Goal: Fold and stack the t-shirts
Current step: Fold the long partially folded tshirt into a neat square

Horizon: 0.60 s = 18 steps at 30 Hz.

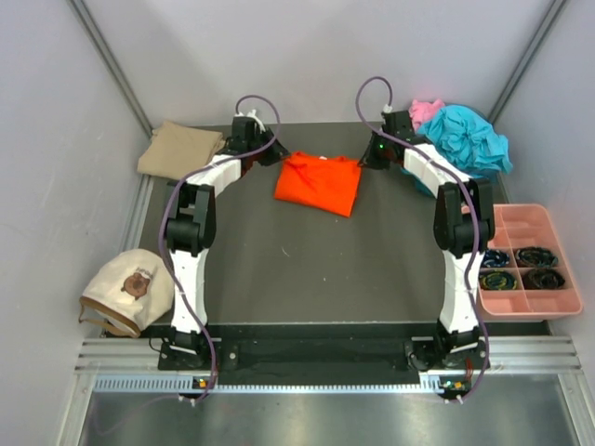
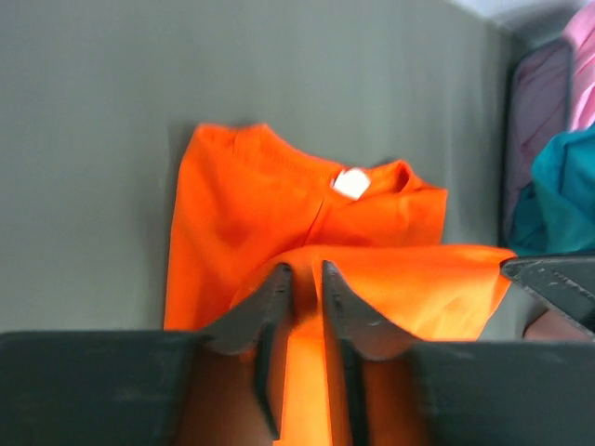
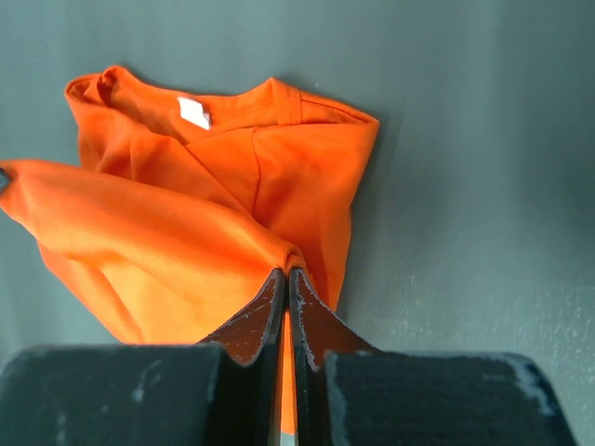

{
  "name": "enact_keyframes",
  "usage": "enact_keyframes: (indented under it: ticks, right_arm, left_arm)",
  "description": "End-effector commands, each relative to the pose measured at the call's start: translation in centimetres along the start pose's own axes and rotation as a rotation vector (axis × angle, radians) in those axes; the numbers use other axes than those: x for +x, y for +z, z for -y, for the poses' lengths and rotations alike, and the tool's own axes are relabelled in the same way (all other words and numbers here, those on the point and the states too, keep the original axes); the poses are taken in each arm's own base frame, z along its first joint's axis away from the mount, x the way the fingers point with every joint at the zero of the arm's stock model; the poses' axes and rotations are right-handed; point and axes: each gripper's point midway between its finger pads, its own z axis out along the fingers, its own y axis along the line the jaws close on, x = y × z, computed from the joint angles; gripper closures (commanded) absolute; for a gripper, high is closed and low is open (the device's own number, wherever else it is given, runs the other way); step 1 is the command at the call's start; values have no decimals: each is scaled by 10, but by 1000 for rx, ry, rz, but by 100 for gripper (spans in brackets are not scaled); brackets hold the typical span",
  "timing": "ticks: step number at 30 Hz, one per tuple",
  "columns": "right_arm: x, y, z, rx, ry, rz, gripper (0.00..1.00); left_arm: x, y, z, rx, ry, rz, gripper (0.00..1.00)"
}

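Observation:
The bright orange t-shirt (image 1: 319, 181) lies partly folded at the back middle of the dark table, its white neck label (image 3: 194, 112) facing up. My left gripper (image 2: 305, 269) sits at the shirt's left edge, jaws a narrow gap apart, with a raised fold of the orange shirt (image 2: 260, 195) lying in that gap. My right gripper (image 3: 286, 271) is at the right edge, shut tight on a pinched corner of the orange shirt (image 3: 186, 242), lifted a little. A tan t-shirt (image 1: 178, 149) lies folded at the back left. Crumpled teal t-shirts (image 1: 469, 139) and a pink one (image 1: 426, 111) are piled at the back right.
A cream cap-like thing (image 1: 125, 290) rests off the table's left edge near the front. A pink compartment tray (image 1: 528, 260) holding dark coiled items stands at the right. Grey walls close in the back and both sides.

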Motion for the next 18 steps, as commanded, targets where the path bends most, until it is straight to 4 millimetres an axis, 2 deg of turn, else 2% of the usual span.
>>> enact_keyframes:
  ticks: [1, 2, 3, 4, 5, 6, 7, 9, 11, 13, 14, 15, 16, 18]
  right_arm:
    - [-41, 3, -2, -32, 17, 104, 100]
    - [-42, 8, 1, -31, 18, 109, 100]
    - [-44, 10, 4, -27, 24, 119, 100]
    - [-44, 13, 8, -18, 29, 123, 100]
    - [-48, 17, 14, -10, 32, 143, 89]
    - [-50, 18, 16, -7, 33, 152, 71]
    - [-51, 20, 20, 3, 33, 160, 49]
    - [-57, 19, 27, 33, 30, 190, 37]
    - [-55, 16, 33, 58, 20, 201, 24]
    - [-56, 6, 34, 64, 10, 229, 20]
    - [-56, 3, 33, 66, 9, 237, 19]
    - [-54, -2, 32, 62, 7, 237, 18]
    - [-54, -5, 31, 60, 6, 235, 17]
    - [-40, -8, 32, 49, 13, 201, 15]
  left_arm:
    - [-39, 9, 19, 112, 0, 92, 68]
    - [-43, 12, 21, 127, -7, 100, 59]
    - [-43, 20, 18, 150, -30, 112, 31]
    - [-47, 21, 16, 166, -44, 122, 22]
    - [-47, 24, 15, 188, -60, 121, 8]
    - [-50, 30, 11, 217, -63, 145, 1]
    - [-52, 31, 6, 231, -105, 149, 1]
    - [-51, 35, -2, 262, -161, 139, 1]
    - [-57, 31, -13, 265, -175, 151, 1]
    - [-64, 23, -23, 243, -166, 168, 1]
    - [-58, 20, -32, 223, -173, 160, 1]
    - [-65, 11, -31, 217, -158, 178, 1]
    - [-68, 5, -39, 197, -166, 185, 1]
    - [-65, -11, -44, 170, -169, 186, 1]
